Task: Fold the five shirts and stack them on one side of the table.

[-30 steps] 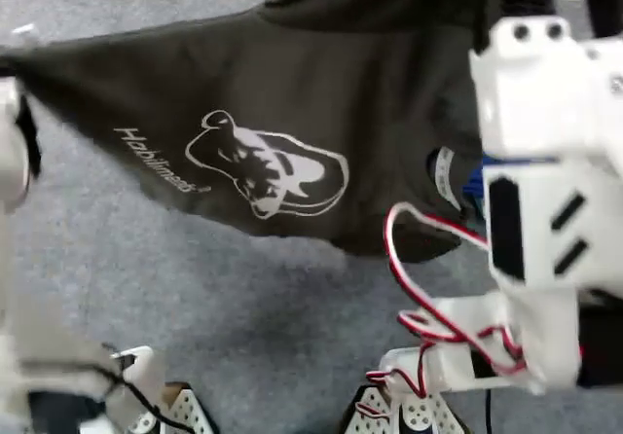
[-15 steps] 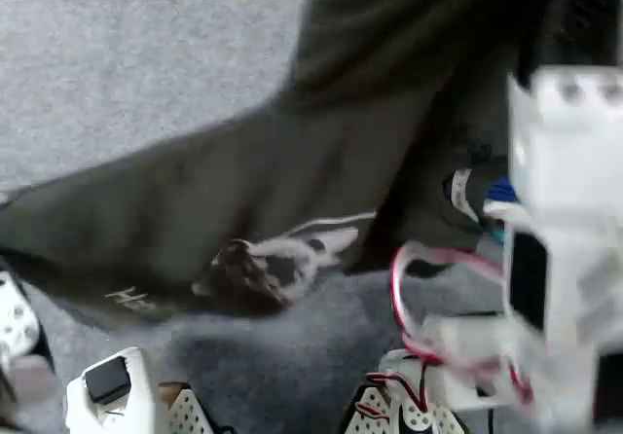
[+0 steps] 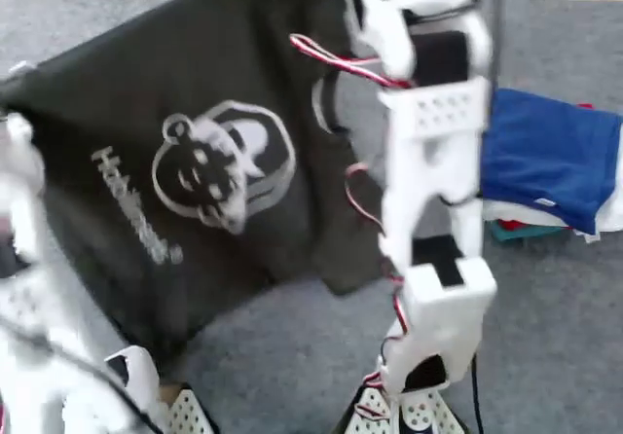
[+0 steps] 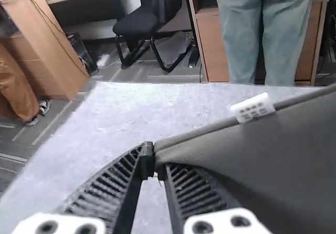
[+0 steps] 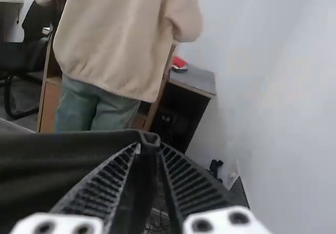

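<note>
L gripper (image 4: 149,159) is clenched tight on the edge of the dark shirt (image 4: 262,155), with the white label (image 4: 252,108) near the pinch. R gripper (image 5: 147,142) is nipped shut on another edge of the same shirt, cloth running off to one side. From the high cam, the shirt is up off the grey table (image 3: 292,356), spread betw. both arms, white print facing the cam, lower edge sagging toward the arm bases. R arm (image 3: 433,162) stands tall in front of it. Beyond, off to the side and apart from it: folded stack (image 3: 531,215) w/ blue shirt (image 3: 545,157) on top.
</note>
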### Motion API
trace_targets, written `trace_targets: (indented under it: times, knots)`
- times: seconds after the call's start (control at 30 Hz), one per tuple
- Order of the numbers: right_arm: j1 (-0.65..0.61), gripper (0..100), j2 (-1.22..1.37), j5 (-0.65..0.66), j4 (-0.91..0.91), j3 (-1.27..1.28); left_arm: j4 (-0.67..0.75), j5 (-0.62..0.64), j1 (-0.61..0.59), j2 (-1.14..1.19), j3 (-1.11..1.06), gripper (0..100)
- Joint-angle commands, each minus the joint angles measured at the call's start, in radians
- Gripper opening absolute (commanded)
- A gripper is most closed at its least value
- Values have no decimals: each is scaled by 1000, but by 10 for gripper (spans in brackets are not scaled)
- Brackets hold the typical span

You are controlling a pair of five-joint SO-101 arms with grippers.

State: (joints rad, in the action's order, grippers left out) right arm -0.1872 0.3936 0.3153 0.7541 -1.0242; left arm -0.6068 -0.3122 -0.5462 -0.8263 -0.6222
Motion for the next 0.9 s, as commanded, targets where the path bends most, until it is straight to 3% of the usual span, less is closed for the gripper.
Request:
trace_targets:
  times: [0.0, 0.1, 0.2, 0.4, 0.63, 0.87]
  knots:
    - [-14, 13, 101, 9, -207, -10, 540, -11, 28, 155, -133, 29]
    - [-21, 13, 202, 8, -310, -61, 628, -11, 33, 367, -30, 29]
    - [-21, 13, 275, 8, -311, -128, 552, -8, 33, 563, 166, 29]
    - [-17, 13, 344, 8, -147, -202, 235, -11, 58, 738, 403, 29]
    - [5, 13, 392, 12, 51, -209, -155, -12, 93, 658, 403, 29]
    - [28, 13, 461, 130, 307, -211, -600, -15, 117, 516, 401, 29]
